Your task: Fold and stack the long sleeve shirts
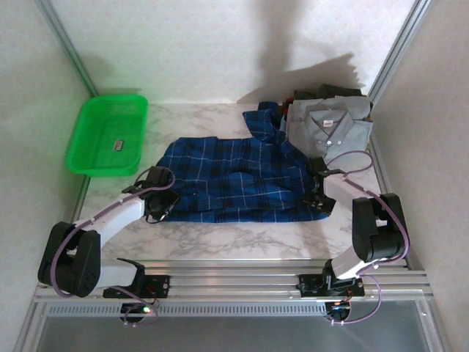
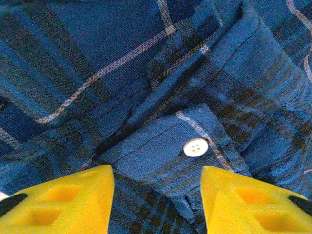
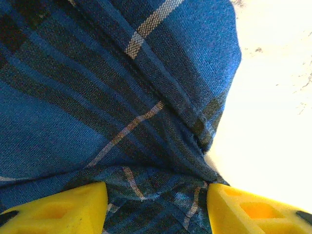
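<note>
Plaid shirt (image 1: pixel 234 180) hem near table (image 1: pixel 220 238) front edge

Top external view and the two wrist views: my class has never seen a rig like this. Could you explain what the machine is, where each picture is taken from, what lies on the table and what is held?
The machine is two robot arms bolted at the near edge of a marble-patterned table. The top view looks down from above and behind them. The other two pictures come from cameras on the wrists, so the yellow fingers at the bottom belong to each claw.

A dark blue plaid shirt lies spread out. A folded grey shirt sits on darker folded shirts at the far right. A green basket stands at the far left.

The left claw and right claw are down on the plaid shirt's two ends, fingers apart with cloth between them. Neither looks clamped yet.
</note>
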`<control>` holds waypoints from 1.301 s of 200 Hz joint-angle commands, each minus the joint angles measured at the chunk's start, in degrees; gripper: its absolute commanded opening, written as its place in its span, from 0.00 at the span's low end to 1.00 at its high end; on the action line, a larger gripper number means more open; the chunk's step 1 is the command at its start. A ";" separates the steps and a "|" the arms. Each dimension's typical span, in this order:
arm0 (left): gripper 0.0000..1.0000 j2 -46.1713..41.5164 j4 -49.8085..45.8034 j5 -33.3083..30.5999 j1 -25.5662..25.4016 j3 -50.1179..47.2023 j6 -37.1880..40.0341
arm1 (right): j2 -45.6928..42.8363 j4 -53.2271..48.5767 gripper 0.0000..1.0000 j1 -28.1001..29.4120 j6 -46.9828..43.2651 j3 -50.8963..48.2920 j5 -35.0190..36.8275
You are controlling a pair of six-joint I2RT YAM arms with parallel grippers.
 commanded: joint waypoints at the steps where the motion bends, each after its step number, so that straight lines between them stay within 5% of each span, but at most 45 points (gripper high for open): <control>1: 0.58 -0.21 -2.05 -1.20 0.56 1.09 -0.68 | 0.81 0.05 0.57 -0.20 -0.53 1.21 -0.61; 104: 0.44 5.59 2.36 -5.21 1.27 3.73 0.41 | 1.16 0.36 0.56 -0.29 -1.63 0.77 -0.53; 174: 0.22 5.87 1.31 -5.19 1.40 4.75 1.84 | 1.25 0.66 0.55 -0.32 -1.39 0.08 -0.88; 200: 0.24 3.66 0.51 -4.59 1.36 3.56 0.51 | 1.17 0.42 0.55 -0.35 -1.32 0.15 -1.05; 228: 0.41 0.06 -1.73 -4.20 1.41 2.14 -0.93 | 0.55 0.58 0.55 -0.32 -1.19 -0.09 -0.88; 260: 0.43 1.44 -1.21 -3.46 1.44 0.84 0.10 | 1.00 0.60 0.56 -0.37 -1.17 -0.03 -0.97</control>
